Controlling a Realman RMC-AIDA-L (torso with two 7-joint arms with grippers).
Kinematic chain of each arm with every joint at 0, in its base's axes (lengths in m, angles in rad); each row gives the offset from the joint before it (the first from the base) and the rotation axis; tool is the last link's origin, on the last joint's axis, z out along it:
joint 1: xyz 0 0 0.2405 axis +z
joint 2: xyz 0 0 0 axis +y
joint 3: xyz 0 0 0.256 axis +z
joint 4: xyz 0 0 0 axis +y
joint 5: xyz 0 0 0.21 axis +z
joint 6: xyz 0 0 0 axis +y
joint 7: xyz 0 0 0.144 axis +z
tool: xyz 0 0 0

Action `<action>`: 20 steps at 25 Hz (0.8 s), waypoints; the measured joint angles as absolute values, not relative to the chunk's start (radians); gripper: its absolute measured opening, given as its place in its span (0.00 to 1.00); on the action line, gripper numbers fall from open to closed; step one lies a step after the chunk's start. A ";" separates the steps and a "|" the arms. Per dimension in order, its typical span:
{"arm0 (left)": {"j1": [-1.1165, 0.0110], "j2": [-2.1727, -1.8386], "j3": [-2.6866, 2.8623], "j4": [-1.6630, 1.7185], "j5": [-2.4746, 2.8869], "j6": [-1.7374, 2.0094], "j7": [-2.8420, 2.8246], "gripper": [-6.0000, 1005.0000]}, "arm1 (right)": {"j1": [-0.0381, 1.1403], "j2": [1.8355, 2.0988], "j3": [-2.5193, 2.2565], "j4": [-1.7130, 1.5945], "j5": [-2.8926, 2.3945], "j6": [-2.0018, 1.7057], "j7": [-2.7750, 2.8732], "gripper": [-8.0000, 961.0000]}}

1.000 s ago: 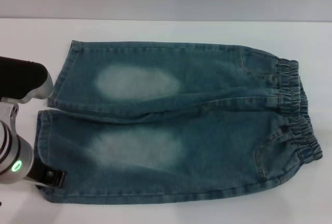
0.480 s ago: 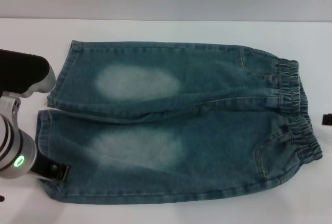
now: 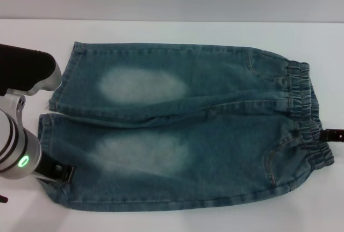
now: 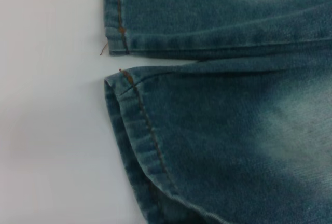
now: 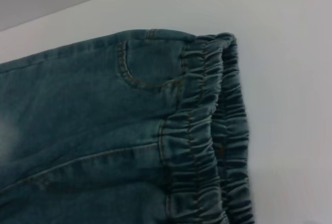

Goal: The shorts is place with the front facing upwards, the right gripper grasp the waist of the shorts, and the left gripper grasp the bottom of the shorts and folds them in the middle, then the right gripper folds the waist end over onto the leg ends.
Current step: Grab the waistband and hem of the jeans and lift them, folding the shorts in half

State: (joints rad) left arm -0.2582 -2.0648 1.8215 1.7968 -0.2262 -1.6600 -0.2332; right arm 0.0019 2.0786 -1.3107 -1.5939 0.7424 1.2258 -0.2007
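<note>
The blue denim shorts (image 3: 215,114) lie flat and front up on the white table, with the elastic waist (image 3: 303,103) to the right and the two leg hems (image 3: 47,130) to the left. My left gripper (image 3: 62,172) is at the near leg's hem, its black tip over the denim edge. Only the dark tip of my right gripper (image 3: 334,134) shows at the right edge, just beside the waist. The left wrist view looks onto the two leg hems (image 4: 135,130) and the gap between them. In the right wrist view I see the gathered waist (image 5: 207,130) and a front pocket seam.
The white table (image 3: 161,33) runs all round the shorts, with a grey wall behind its far edge. My left arm's silver and black links (image 3: 21,135) stand over the table at the left of the legs.
My left gripper is still at the near leg's hem. The right gripper's tip has come into view from the right edge and moved up to the waist.
</note>
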 joint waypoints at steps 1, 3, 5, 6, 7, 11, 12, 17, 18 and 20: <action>-0.259 -2.065 1.821 1.797 -0.225 -1.660 -0.234 0.03 | 0.006 2.079 -1.311 -1.586 0.748 1.226 -0.202 0.74; -0.261 -2.065 1.820 1.796 -0.225 -1.660 -0.234 0.03 | 0.015 2.078 -1.311 -1.565 0.765 1.225 -0.206 0.74; -0.262 -2.065 1.819 1.794 -0.227 -1.658 -0.235 0.03 | 0.023 2.077 -1.311 -1.546 0.775 1.224 -0.209 0.74; -0.262 -2.065 1.818 1.794 -0.228 -1.658 -0.235 0.03 | 0.025 2.077 -1.312 -1.539 0.776 1.224 -0.209 0.74; -0.263 -2.065 1.817 1.794 -0.228 -1.657 -0.235 0.03 | 0.028 2.077 -1.312 -1.535 0.777 1.224 -0.211 0.74; -0.268 -2.065 1.815 1.794 -0.229 -1.656 -0.235 0.03 | 0.035 2.077 -1.313 -1.517 0.779 1.224 -0.218 0.74; -0.270 -2.065 1.815 1.794 -0.229 -1.655 -0.235 0.03 | 0.038 2.077 -1.313 -1.510 0.782 1.224 -0.221 0.74; -0.275 -2.063 1.818 1.793 -0.229 -1.655 -0.235 0.03 | 0.048 2.075 -1.313 -1.463 0.811 1.224 -0.236 0.74; -0.275 -2.063 1.818 1.793 -0.229 -1.655 -0.235 0.03 | 0.050 2.075 -1.313 -1.457 0.814 1.223 -0.239 0.74; -0.276 -2.063 1.820 1.792 -0.229 -1.654 -0.235 0.03 | 0.049 2.075 -1.313 -1.457 0.816 1.225 -0.248 0.74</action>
State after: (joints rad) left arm -0.2761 -2.0632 1.8204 1.7923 -0.2287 -1.6540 -0.2347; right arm 0.0491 2.0751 -1.3131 -1.4572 0.8160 1.2246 -0.2478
